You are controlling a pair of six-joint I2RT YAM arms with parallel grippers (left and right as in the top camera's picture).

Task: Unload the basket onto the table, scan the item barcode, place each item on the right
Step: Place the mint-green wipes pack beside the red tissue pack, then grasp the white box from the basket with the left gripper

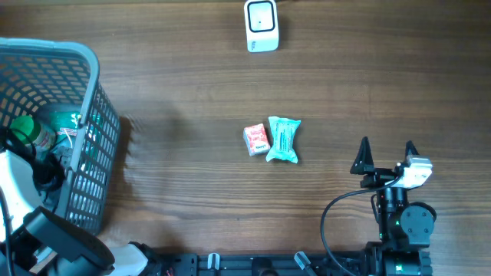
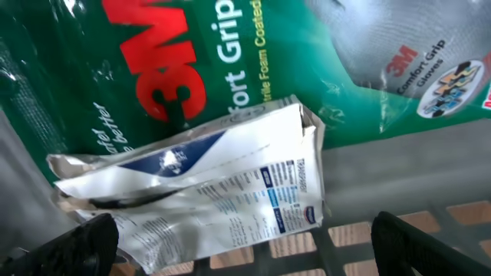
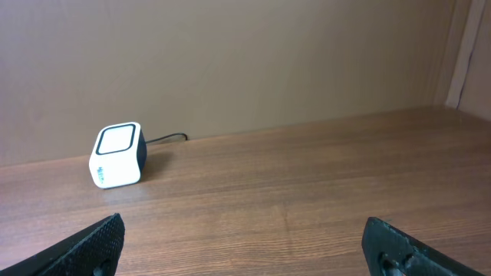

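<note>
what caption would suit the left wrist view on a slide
Open left claw poised over a crumpled white printed packet against a green 3M glove package inside the grey plastic basket.

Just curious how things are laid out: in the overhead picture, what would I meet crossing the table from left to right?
grey plastic mesh basket → small red-and-white packet → teal plastic pouch → black right tool
</note>
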